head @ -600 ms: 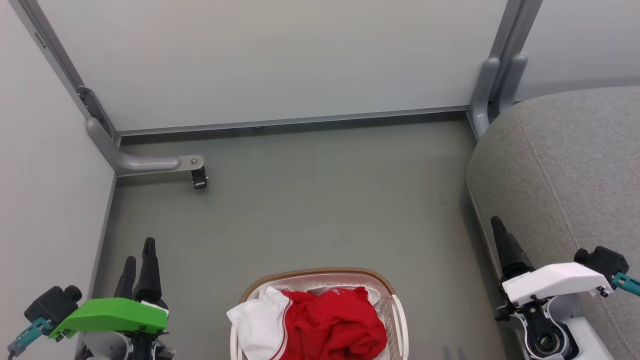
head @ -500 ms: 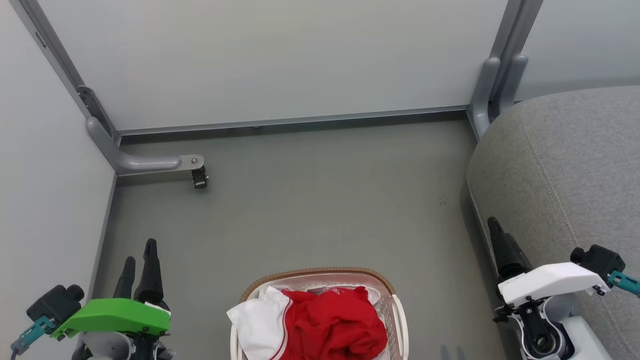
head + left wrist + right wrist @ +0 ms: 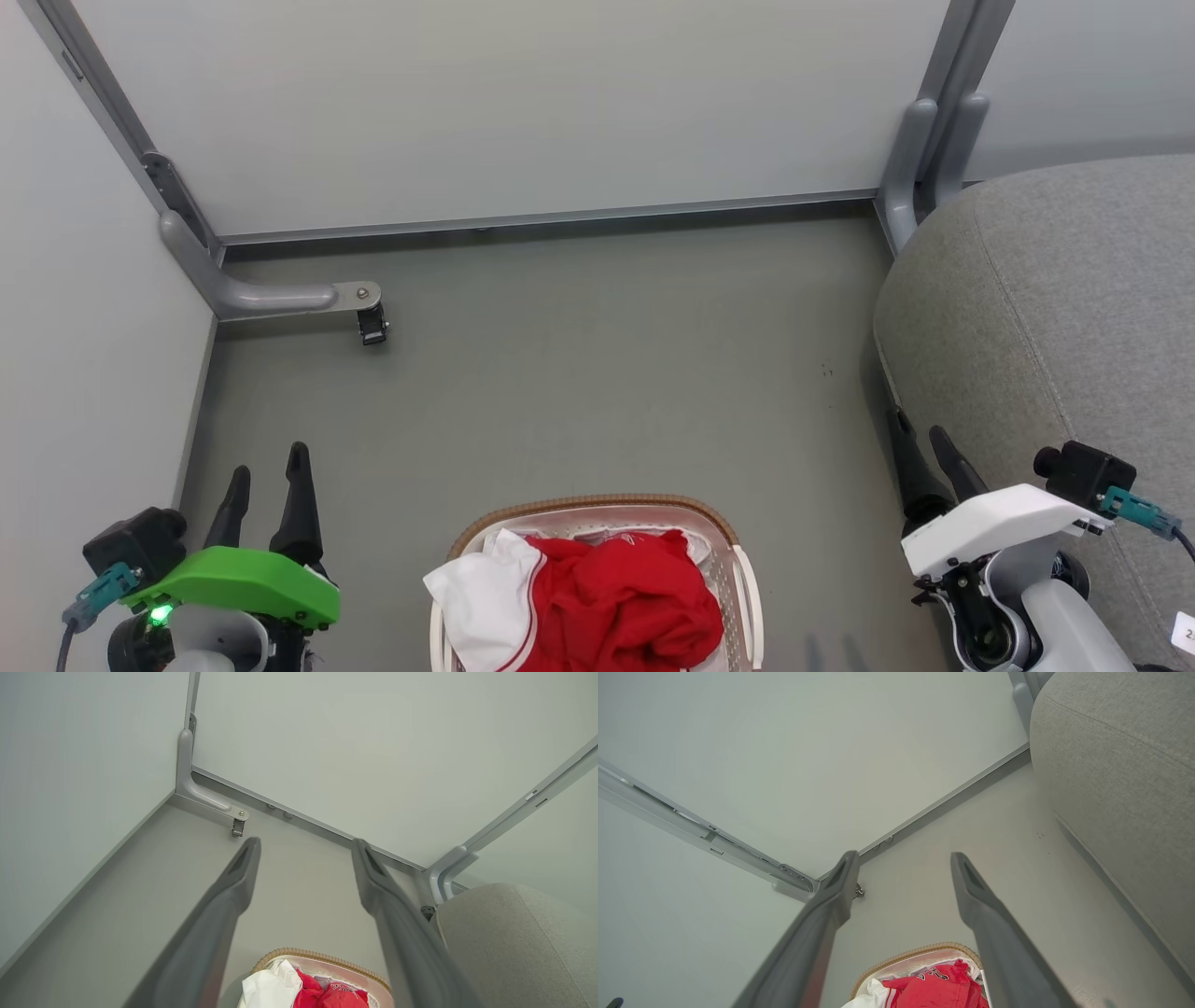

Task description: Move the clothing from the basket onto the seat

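Observation:
The red and white clothing (image 3: 607,602) lies crumpled in the off-white basket (image 3: 738,569) with a brown rim, at the bottom middle of the head view. Both wrist views catch the clothing (image 3: 322,991) (image 3: 941,989) and basket rim (image 3: 322,955) (image 3: 920,950) low between the fingers. The grey seat (image 3: 1055,308) fills the right side. My left gripper (image 3: 269,474) stands open at the lower left, apart from the basket. My right gripper (image 3: 922,432) is open at the lower right, beside the seat's edge. Both hold nothing.
Pale partition walls (image 3: 523,103) enclose the grey floor (image 3: 597,373) at the back and left. A grey bracket with a small caster (image 3: 372,327) juts out at the back left. A grey post (image 3: 910,168) rises by the seat's far corner.
Both arms have turned inward toward the basket: the left gripper moved right and up the view, the right gripper moved left. The head view has shifted slightly. The clothing lies as before.

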